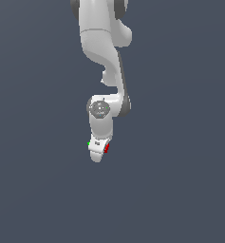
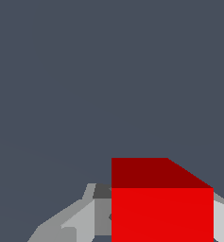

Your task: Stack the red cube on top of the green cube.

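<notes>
1. Right up close in the wrist view, the red cube (image 2: 161, 212) fills the space between the grey fingers (image 2: 78, 220). It looks clamped there, so the end effector (image 1: 98, 151) is clenched on the red cube, I'd say.
2. How it should handle: a small, rigid, plain block, probably light. Flat faces give the pads a square seat, though smooth sides might slip if the squeeze eased. Opposite side faces are the place to hold it.
3. Pull back to the exterior view: the red cube (image 1: 106, 148) is a sliver at the end effector's edge on the exterior view's right.
4. The green cube (image 1: 89, 143) peeks out on the other side, a tiny speck, mostly hidden behind the arm's hand. Whether red is above it or just beside it, I cannot tell.
5. Beyond, the surface (image 1: 180, 190) is one flat slate-grey field, unmarked, with no walls or room visible.
</notes>
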You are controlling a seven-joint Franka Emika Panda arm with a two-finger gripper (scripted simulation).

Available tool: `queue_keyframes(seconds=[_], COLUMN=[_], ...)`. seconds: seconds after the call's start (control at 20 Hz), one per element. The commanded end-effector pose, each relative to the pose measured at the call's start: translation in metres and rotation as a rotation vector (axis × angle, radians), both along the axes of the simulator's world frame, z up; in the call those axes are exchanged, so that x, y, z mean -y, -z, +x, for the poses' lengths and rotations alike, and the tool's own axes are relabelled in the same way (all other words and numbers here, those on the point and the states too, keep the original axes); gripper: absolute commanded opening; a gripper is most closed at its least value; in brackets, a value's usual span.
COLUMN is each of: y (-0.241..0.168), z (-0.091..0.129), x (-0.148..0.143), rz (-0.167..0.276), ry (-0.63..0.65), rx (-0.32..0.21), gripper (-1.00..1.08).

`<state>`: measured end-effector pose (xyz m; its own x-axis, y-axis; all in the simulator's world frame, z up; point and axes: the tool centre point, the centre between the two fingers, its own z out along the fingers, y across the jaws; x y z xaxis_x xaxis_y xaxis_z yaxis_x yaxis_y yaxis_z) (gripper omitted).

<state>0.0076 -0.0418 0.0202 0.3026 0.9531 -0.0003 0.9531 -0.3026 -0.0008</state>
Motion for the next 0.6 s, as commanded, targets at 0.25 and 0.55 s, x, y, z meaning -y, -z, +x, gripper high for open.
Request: queue_keyframes(seconds=[0.25,0.55], y=[0.0004,-0.0024], z=[0.0004,0.0003], x=[0.0000,0.0002], rz=[0.000,0.000], ry=[0.000,0.000], rx=[0.001,0.001], gripper=[-1.00,-1.00])
